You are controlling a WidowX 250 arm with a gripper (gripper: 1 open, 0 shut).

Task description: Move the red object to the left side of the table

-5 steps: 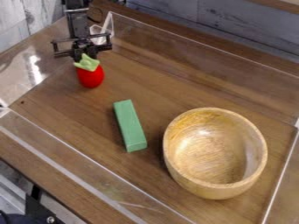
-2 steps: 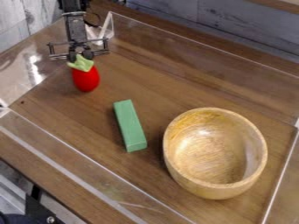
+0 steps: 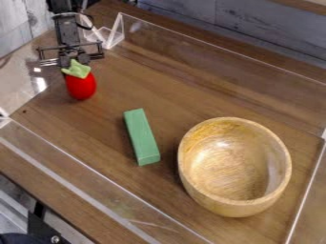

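The gripper is holding the red object [image 3: 80,85] near the table [image 3: 216,91] left edge. Its jaws grasp the leafy stem.

You see a brown wooden bench [image 3: 230,91] with lines in the wood. Low clear plastic walls [image 3: 216,43] stand along its edges, and they shine where the light hits them. Soft light makes pale streaks on the wood. Behind the far edge you see a grey wall or board [image 3: 274,24], blurry and plain. At the bottom left corner, below the bench, you see something dark and grey, too blurry to tell.
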